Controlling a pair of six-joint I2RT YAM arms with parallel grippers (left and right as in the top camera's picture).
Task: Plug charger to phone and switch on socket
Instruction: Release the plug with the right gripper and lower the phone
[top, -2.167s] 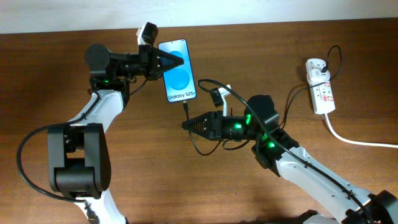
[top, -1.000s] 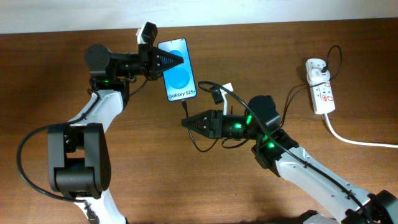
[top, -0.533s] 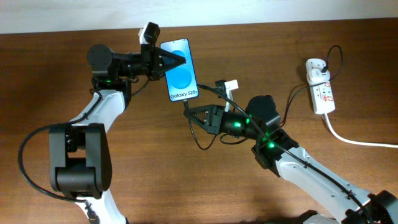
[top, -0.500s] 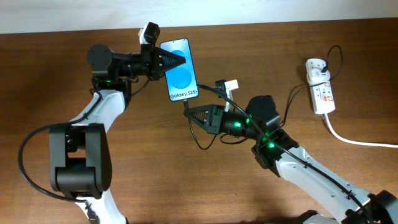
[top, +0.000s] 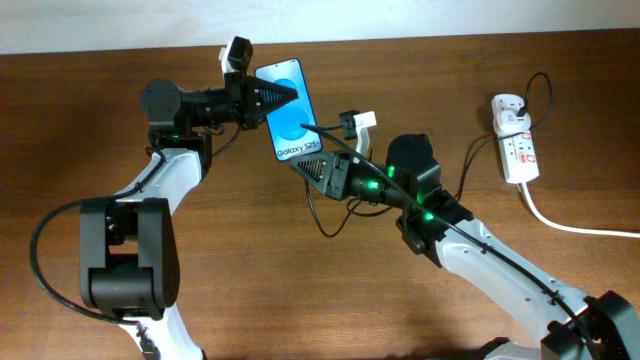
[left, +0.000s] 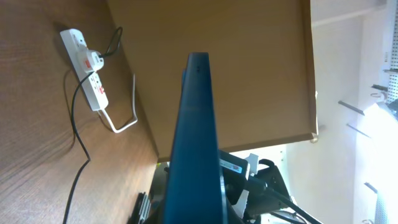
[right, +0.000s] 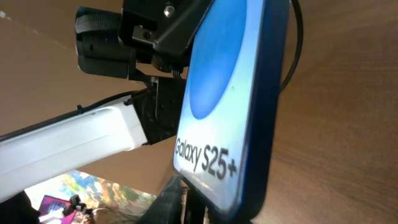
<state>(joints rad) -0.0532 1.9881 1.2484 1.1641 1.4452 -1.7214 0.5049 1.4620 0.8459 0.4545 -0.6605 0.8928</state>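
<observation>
now my left pincer (top: 283, 97) pinches the phone (top: 285, 125) by its side edge. the phone's port end sits just ahead of my right pincer (top: 297, 166), which is opening around the charger (top: 324, 233) near its tip. the phone seems slick and fragile and the cable limp, so i'd hold close behind the connector.

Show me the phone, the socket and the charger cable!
phone (top: 283, 118): overhead view, on its blue screen.
socket (top: 518, 150): overhead view, on its white body.
charger (top: 323, 235): overhead view, on its looping black cable.
</observation>
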